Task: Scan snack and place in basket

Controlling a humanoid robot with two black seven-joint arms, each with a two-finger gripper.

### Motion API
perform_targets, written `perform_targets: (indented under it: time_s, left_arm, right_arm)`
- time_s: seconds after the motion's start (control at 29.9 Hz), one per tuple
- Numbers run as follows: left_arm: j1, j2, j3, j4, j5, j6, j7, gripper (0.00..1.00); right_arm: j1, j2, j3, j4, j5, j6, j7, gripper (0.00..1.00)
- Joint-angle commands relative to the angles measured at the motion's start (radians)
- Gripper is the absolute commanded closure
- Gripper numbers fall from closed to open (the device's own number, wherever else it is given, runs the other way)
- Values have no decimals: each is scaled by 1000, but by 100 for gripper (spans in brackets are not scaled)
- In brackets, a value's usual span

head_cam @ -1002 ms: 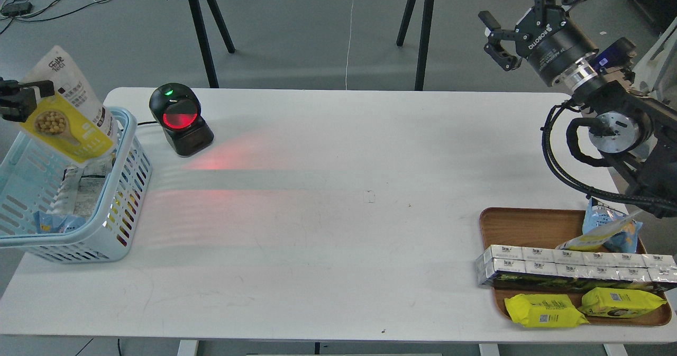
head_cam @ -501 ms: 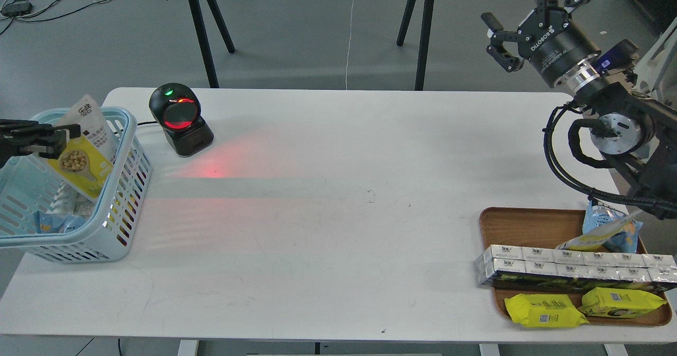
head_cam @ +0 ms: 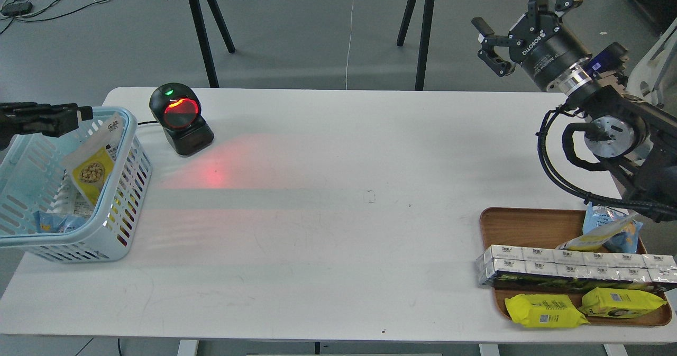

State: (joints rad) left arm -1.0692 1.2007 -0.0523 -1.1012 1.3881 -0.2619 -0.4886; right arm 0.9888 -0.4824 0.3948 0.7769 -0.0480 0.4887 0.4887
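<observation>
At the far left edge of the frame my left hand (head_cam: 79, 114) shows only as a dark, flat shape cut off by the border. Its fingers cannot be told apart, so I cannot tell whether it is spread or closed. It hovers over the back rim of the light blue basket (head_cam: 124, 186), which sits on the left end of the white desk (head_cam: 328, 229) and is itself partly cut off by the frame edge.

Inside the basket the snack pouch (head_cam: 95, 157) leans tilted against the right wall, its white top near the rim and its yellow part with the round bean picture lower down. I cannot tell whether the hand touches it. Beneath it lie a pale printed packet and a blue packet (head_cam: 53, 222), both half hidden by the slotted walls.

Just right of the basket stands a black barcode scanner (head_cam: 180, 119), its window glowing red, casting a red patch on the desk.

In the upper right, my right hand (head_cam: 515, 9) is raised above the desk with fingers spread wide, holding nothing.

At lower right a brown wooden tray (head_cam: 523, 224) carries a long row of silver boxed cartons (head_cam: 571, 268), two yellow packets (head_cam: 545, 311) in front, and a blue-and-yellow bag (head_cam: 608, 229) behind. The tray's right end lies just inside the frame.
</observation>
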Motion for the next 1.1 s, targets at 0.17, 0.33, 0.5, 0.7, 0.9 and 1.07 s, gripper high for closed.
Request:
perform_targets:
  time_s: [0.17, 0.33, 0.5, 0.7, 0.9, 1.07]
  left_arm:
    - [-3, -87, -261, -52, -522, -227, 0, 6]
    - [-5, -197, -320, -20, -750, -227, 0, 5]
    - [3, -360, -327, 121, -813, -227, 0, 4]
    - [34, -478, -373, 199, -896, -227, 0, 3]
    - [77, -575, -394, 265, -879, -227, 0, 2]
    - [87, -592, -394, 273, -877, -227, 0, 2]
  right_arm:
    - [88, -24, -1, -11, -7, 0, 0, 1]
    - [117, -80, -7, -38, -16, 0, 0, 1]
    - [123, -100, -36, -41, -113, 0, 0, 1]
    - [117, -88, -57, -39, -178, 0, 0, 1]
    - [77, -77, -60, -34, -190, 0, 0, 1]
    - [51, -74, -50, -24, -187, 0, 0, 1]
